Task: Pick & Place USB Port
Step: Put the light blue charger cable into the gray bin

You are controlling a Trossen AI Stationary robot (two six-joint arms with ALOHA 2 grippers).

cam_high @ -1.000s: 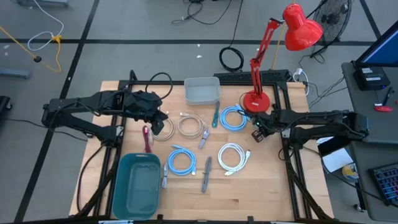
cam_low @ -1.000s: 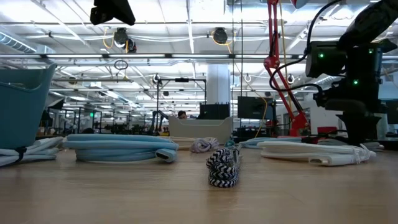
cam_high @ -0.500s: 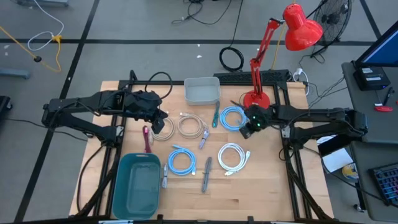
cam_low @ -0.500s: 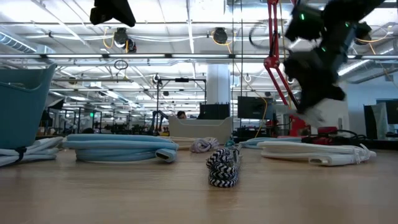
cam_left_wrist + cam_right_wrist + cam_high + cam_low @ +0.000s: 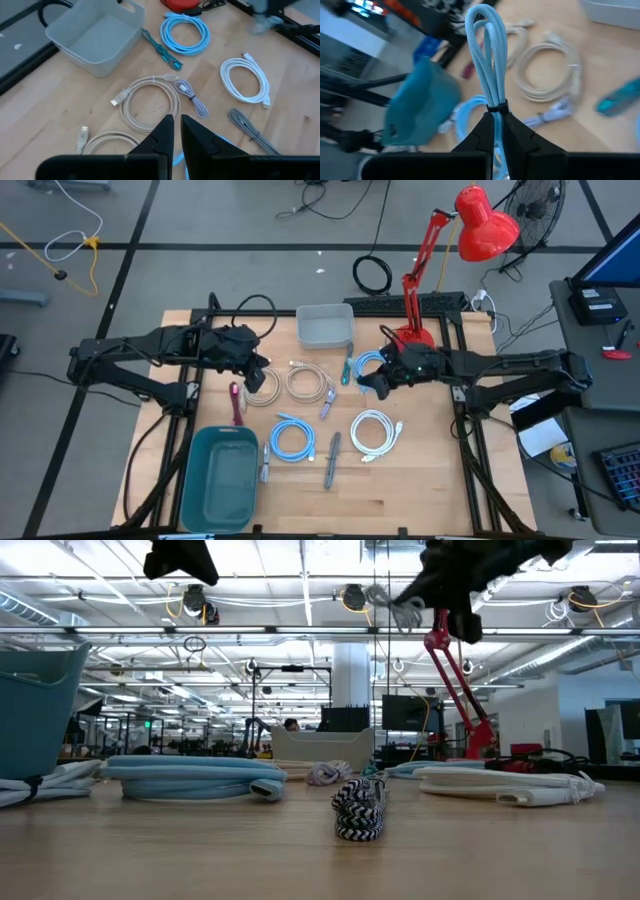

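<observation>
A light blue coiled cable (image 5: pixel 487 55) is squeezed into a long loop and sticks out ahead of my right gripper (image 5: pixel 496 125), which is shut on it. In the high view this gripper (image 5: pixel 374 377) hovers mid-table, right of the teal cable (image 5: pixel 347 366). The low view shows the coil (image 5: pixel 403 610) high above the tabletop. My left gripper (image 5: pixel 177 132) hangs shut and empty over the beige coils (image 5: pixel 262 388) at the left. A teal bin (image 5: pixel 222 485) stands at the near left and a grey bin (image 5: pixel 325 326) at the far middle. My right gripper pinches the light blue coil between its two fingers at the dark tie (image 5: pixel 498 107) that binds its strands. The fingers point roughly level toward the table's left. The loop stands out beyond the fingertips, along them, lifted clear of the table.
On the wood lie a second beige coil (image 5: pixel 308 380), a blue coil (image 5: pixel 292 438), a white coil (image 5: pixel 373 430), a grey cable (image 5: pixel 331 460) and a magenta cable (image 5: pixel 237 402). A red lamp's base (image 5: pixel 412 340) stands at the far right.
My right gripper has risen from the tabletop by the lamp base, gone toward the table's left and tipped from pointing down to nearly level. The light blue coil, flat on the table before, is now lifted clear in its fingers.
</observation>
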